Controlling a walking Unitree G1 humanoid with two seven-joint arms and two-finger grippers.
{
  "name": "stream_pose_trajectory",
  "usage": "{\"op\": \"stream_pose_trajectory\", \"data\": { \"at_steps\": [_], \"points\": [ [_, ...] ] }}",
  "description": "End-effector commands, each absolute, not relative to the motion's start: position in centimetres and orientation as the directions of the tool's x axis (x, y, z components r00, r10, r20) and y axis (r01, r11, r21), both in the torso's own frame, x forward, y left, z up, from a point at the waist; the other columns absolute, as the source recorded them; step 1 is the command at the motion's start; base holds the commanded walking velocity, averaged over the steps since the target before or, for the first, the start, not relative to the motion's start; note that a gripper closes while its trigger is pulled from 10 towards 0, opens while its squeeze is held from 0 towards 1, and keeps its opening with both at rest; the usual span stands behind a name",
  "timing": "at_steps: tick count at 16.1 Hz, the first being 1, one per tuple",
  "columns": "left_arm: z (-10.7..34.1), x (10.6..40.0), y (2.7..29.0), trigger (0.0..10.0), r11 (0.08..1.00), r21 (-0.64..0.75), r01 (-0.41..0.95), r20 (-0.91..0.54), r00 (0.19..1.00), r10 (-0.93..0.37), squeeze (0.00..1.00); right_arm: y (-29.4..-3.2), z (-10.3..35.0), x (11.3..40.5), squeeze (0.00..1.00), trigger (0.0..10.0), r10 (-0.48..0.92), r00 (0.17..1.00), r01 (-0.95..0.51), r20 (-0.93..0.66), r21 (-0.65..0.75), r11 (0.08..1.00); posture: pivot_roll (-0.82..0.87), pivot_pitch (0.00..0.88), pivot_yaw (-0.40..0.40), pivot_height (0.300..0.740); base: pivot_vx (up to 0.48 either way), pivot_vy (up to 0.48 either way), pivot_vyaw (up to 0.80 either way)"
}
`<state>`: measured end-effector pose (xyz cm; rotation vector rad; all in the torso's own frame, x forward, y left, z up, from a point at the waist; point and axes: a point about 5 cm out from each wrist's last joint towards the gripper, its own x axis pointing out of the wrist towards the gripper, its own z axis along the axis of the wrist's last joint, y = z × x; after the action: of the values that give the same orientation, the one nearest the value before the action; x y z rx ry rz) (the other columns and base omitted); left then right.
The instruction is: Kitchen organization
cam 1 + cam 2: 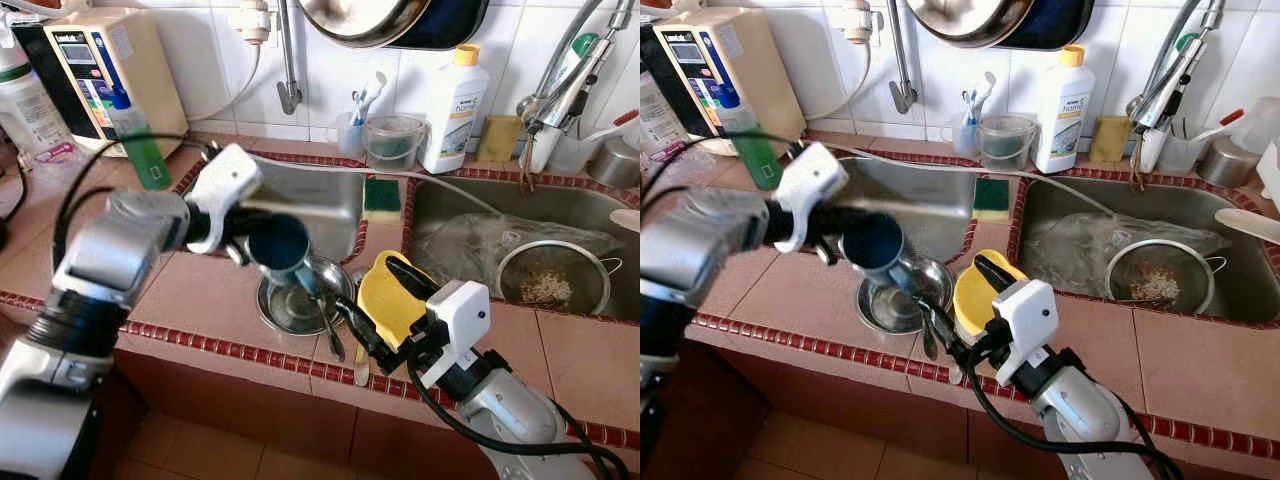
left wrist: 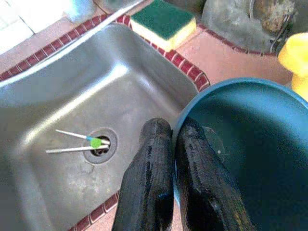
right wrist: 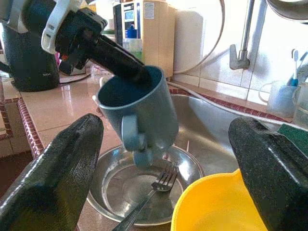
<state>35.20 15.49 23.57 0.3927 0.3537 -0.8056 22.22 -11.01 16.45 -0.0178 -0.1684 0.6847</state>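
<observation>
Round steel bowl (image 3: 144, 185) contains 1 metal fork (image 3: 154, 192). Left gripper (image 2: 175, 159) pinches the dark blue mug (image 3: 137, 113) rim above it. Right gripper (image 3: 166, 159), fingers wide, at 4 o'clock beside yellow plastic bowl (image 1: 395, 295).

The left end effector (image 1: 262, 243) covers part of the mug (image 1: 281, 245) rim, and the mug in turn hides the back of the steel bowl (image 1: 300, 300) near the table's front edge, while the fork (image 3: 154, 192) handle runs off the picture's edge in the right wrist view. The yellow bowl (image 1: 390, 290) is partly covered by the right end effector (image 1: 385, 300). The pan (image 1: 365, 20) on the wall is cut off by the top edge, and the print on the white bottle (image 1: 452, 105) is too small to read.
</observation>
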Motion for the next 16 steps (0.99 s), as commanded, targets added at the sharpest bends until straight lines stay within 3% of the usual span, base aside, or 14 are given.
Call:
{"op": "stream_pose_trajectory", "data": {
  "at_steps": [1, 5, 7, 11, 13, 16],
  "points": [
    [25.0, 35.5, 16.5, 0.0, 0.651, 0.2, 0.732, -0.412, 0.666, -0.622, 0.0, -11.1, 16.4, 22.4, 0.0, 10.0, 0.637, 0.758, -0.634, 0.139, -0.071, 0.77, -0.21, 0.033, 0.07, 0.74, 0.0, 0.0, 0.0],
    [25.5, 36.1, 16.8, 0.0, 0.705, 0.163, 0.691, -0.358, 0.707, -0.61, 0.0, -10.9, 16.5, 22.5, 0.0, 10.0, 0.637, 0.757, -0.634, 0.145, -0.07, 0.77, -0.21, 0.022, 0.072, 0.74, 0.0, 0.0, 0.0],
    [25.6, 36.7, 16.9, 10.0, 0.765, 0.138, 0.629, -0.284, 0.765, -0.578, 0.0, -10.9, 16.7, 22.8, 0.0, 10.0, 0.616, 0.771, -0.616, 0.161, -0.06, 0.786, -0.21, 0.015, 0.072, 0.74, 0.0, 0.0, 0.0],
    [25.3, 36.9, 16.2, 10.0, 0.862, 0.061, 0.503, -0.029, 0.864, -0.502, 0.0, -10.9, 17.8, 24.2, 0.0, 10.0, 0.525, 0.819, -0.536, 0.232, -0.019, 0.844, -0.2, 0.0, 0.059, 0.74, 0.0, 0.0, 0.0],
    [24.7, 36.9, 16.0, 10.0, 0.889, -0.032, 0.458, 0.033, 0.889, -0.457, 0.0, -11.3, 18.3, 25.1, 0.0, 10.0, 0.46, 0.847, -0.476, 0.267, -0.004, 0.879, -0.2, 0.0, 0.055, 0.74, 0.0, 0.0, 0.0],
    [23.3, 36.6, 15.6, 10.0, 0.929, -0.061, 0.365, 0.136, 0.925, -0.355, 0.0, -12.0, 19.1, 26.6, 0.0, 10.0, 0.352, 0.888, -0.38, 0.295, 0.041, 0.924, -0.19, 0.0, 0.046, 0.74, 0.0, 0.0, 0.0]
  ]
}}
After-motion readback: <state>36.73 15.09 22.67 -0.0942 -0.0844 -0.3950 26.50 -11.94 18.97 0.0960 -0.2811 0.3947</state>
